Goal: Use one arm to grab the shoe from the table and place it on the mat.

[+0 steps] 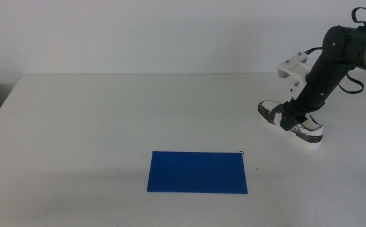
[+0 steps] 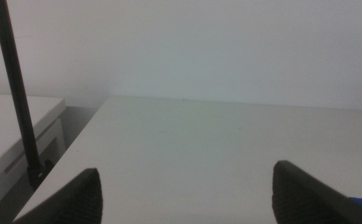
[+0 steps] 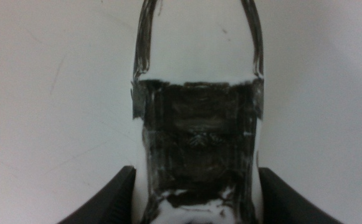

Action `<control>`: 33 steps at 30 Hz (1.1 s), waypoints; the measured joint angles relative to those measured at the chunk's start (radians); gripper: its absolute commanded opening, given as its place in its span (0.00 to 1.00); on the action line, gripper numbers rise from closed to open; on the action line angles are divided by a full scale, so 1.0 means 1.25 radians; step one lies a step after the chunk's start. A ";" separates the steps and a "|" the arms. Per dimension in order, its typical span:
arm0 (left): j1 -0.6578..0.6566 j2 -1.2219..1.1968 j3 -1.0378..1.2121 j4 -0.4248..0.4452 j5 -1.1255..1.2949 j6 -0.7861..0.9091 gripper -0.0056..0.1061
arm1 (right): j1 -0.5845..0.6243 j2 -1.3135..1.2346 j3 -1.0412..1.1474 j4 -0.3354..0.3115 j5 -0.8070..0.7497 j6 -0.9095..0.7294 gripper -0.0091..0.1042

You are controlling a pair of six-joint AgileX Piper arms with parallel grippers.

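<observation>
A: Where is the shoe (image 1: 291, 122) right now?

B: On the surface (image 1: 138, 113), out at the right side, well apart from the mat (image 1: 197, 172). It sits between the right fingers (image 3: 193, 199). One finger is on each side of its middle, and the right wrist view shows the dark patch of the upper filling the gap.

A: Are they gripping it?

B: They straddle it closely, flush with the sides as far as I can see, and they seem to be closed on it. The sole looks flat on the surface, so I judge it not yet lifted.

A: So how much of the job is done?

B: The reach looks finished and the arm (image 1: 334, 60) is down over the shoe. The lift, the carry over to the mat and the release are all left, I would say. Nothing lies on the mat.

A: And the other side?

B: The left fingers (image 2: 199, 193) wait near the bottom left corner of the middle view, spread wide with nothing between them.
</observation>
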 measured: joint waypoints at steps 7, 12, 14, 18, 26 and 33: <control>0.000 0.000 0.000 0.000 0.000 0.000 0.89 | 0.003 -0.034 0.000 0.000 0.011 0.000 0.05; 0.000 0.000 0.000 0.000 0.000 0.000 0.89 | 0.019 -0.069 0.000 0.000 0.035 0.000 0.05; 0.000 0.000 0.000 0.000 0.000 0.000 0.89 | 0.026 -0.081 0.000 0.000 0.039 0.000 0.05; 0.000 0.000 0.000 0.000 0.000 0.000 0.89 | 0.047 -0.109 0.000 -0.004 0.054 0.000 0.05; 0.000 0.000 0.000 0.000 0.000 0.000 0.89 | 0.121 -0.137 -0.028 -0.017 0.096 0.024 0.05; 0.000 0.000 0.000 0.000 0.000 0.000 0.89 | 0.210 -0.137 -0.055 -0.038 0.113 0.055 0.05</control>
